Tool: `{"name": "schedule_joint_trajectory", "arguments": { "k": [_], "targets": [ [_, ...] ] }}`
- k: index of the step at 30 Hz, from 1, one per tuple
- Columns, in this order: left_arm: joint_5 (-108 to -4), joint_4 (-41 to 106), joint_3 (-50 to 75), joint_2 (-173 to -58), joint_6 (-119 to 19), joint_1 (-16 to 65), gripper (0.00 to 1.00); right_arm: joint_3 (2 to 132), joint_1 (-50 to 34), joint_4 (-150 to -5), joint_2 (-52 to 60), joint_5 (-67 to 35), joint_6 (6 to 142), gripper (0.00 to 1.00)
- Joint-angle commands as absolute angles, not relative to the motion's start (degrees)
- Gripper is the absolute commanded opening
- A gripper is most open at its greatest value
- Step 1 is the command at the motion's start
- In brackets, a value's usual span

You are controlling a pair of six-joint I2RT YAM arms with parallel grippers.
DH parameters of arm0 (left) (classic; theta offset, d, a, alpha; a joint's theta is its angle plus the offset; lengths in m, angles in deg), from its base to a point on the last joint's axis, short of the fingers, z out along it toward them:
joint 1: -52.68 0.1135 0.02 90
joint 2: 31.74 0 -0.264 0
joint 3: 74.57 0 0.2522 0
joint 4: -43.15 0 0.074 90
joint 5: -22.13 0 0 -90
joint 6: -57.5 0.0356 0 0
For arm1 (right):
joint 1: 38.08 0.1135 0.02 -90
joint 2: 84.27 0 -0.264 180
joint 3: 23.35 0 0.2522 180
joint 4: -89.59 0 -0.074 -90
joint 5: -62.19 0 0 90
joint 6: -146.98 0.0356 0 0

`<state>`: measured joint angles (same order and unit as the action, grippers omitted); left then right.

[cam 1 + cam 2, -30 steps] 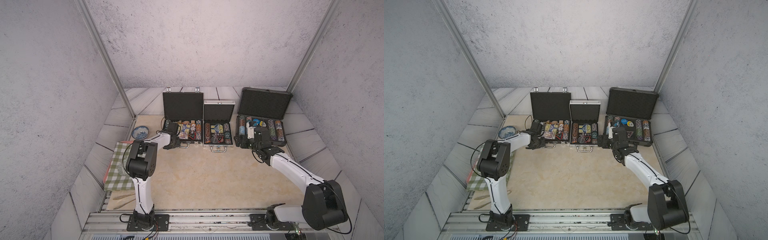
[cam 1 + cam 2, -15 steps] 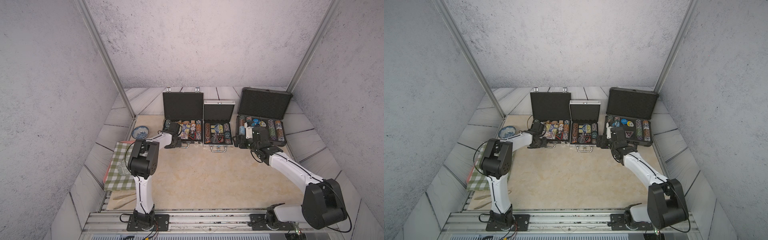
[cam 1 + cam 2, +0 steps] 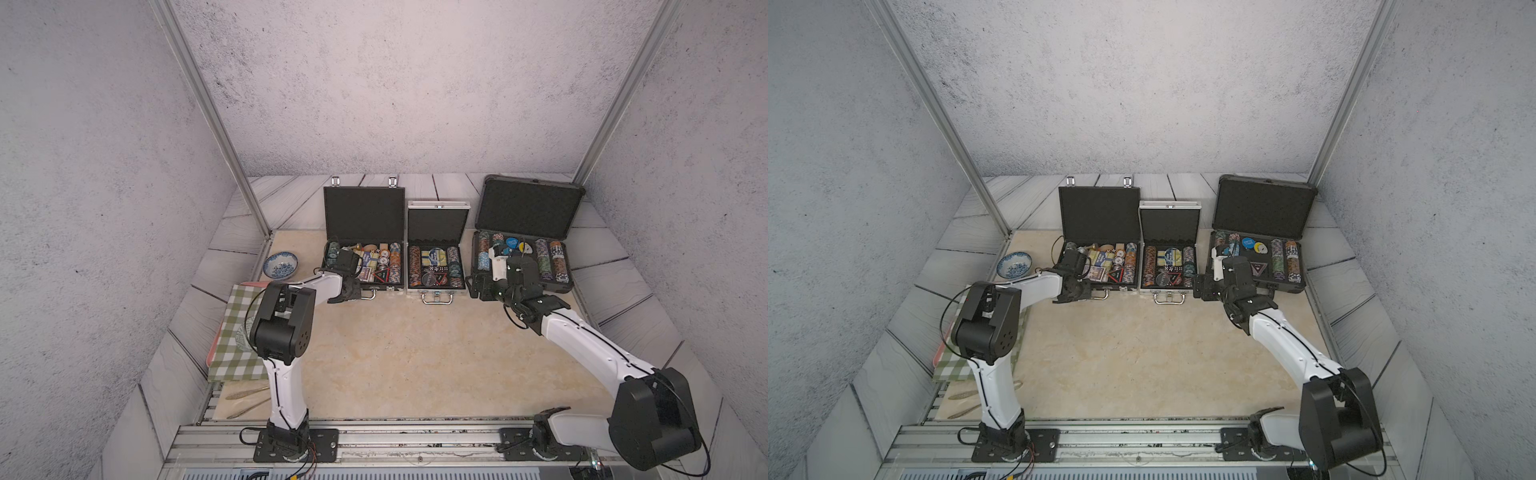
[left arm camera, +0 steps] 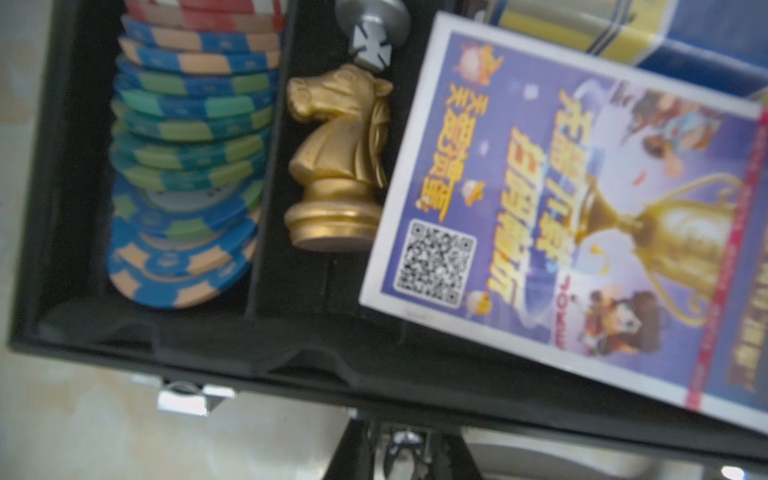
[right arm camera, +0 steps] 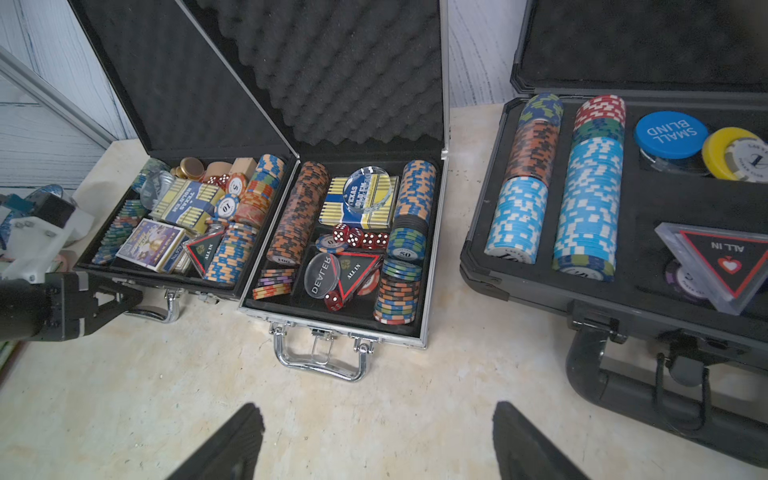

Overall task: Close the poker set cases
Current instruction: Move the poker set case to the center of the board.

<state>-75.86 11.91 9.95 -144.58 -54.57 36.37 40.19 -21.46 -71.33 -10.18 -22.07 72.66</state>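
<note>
**Fig.** Clock bearings are read on the table (image 3: 415, 353) as seen from above, with 12 o'clock toward the back wall (image 3: 395, 83).

- **Cases.** Three poker set cases stand in one row, all three lids raised. The black case (image 3: 363, 212) is at 11 o'clock, and the silver case (image 3: 437, 226) is just beside it at 12 o'clock. The dark-grey case (image 3: 530, 208) is at 1 o'clock, a little apart.
- **Contents.** Each case holds chip stacks (image 5: 590, 199) and one triangular "ALL IN" marker (image 5: 357, 272), three markers in all. The silver case also holds one DEALER disc (image 5: 322, 275), and the dark-grey case one blue SMALL BLIND disc (image 5: 670, 134). One gold chess knight (image 4: 338, 158) lies in the black case beside a chip column (image 4: 187, 166).
- **Grippers.** The left gripper (image 3: 1086, 293) sits at the black case's front edge, jaws drawn close with part of the chrome handle (image 5: 166, 309) showing between them. Whether they clamp it cannot be told. The right gripper (image 5: 376, 405) hovers over bare table in front of the gap between the silver and dark-grey cases, jaws spread wide and holding nothing.
- **Other items.** One blue-patterned bowl (image 3: 281, 265) lies at 10 o'clock and one checked cloth (image 3: 237, 332) at 8 o'clock.
</note>
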Motion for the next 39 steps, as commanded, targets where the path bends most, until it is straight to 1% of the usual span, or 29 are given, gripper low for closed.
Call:
{"name": "schedule_joint_trajectory", "arguments": {
  "k": [1, 6, 16, 24, 34, 39],
  "targets": [
    [-80.32, 7.21, 8.62, -141.96, -55.92, 36.16, 0.16, 39.1, -21.12, -70.76, -12.28, -21.16, 71.66, 0.88],
    [-79.33, 6.65, 4.95, -139.33, -59.69, 35.49, 0.15, 38.62, -21.13, -70.08, -12.68, -20.86, 71.24, 0.88],
    [-81.54, 6.1, -3.62, -132.81, -68.93, 33.46, 0.15, 37.78, -20.94, -69.75, -13.45, -19.9, 71.57, 0.88],
    [-78.71, 5.41, -7.53, -129.53, -70.79, 31.91, 0.15, 37.52, -20.28, -69.3, -13.53, -19.72, 72.09, 0.88],
    [-75.88, 4.55, -10.63, -127.17, -70.88, 26.93, 0.15, 37.3, -18.15, -69.77, -11.2, -19.37, 73.07, 0.87],
    [-76.29, 2.58, -11.24, -125.6, -71.26, 23.99, 0.15, 37.61, -17.46, -70.13, -10.38, -19.58, 73.24, 0.87]
  ]
}}
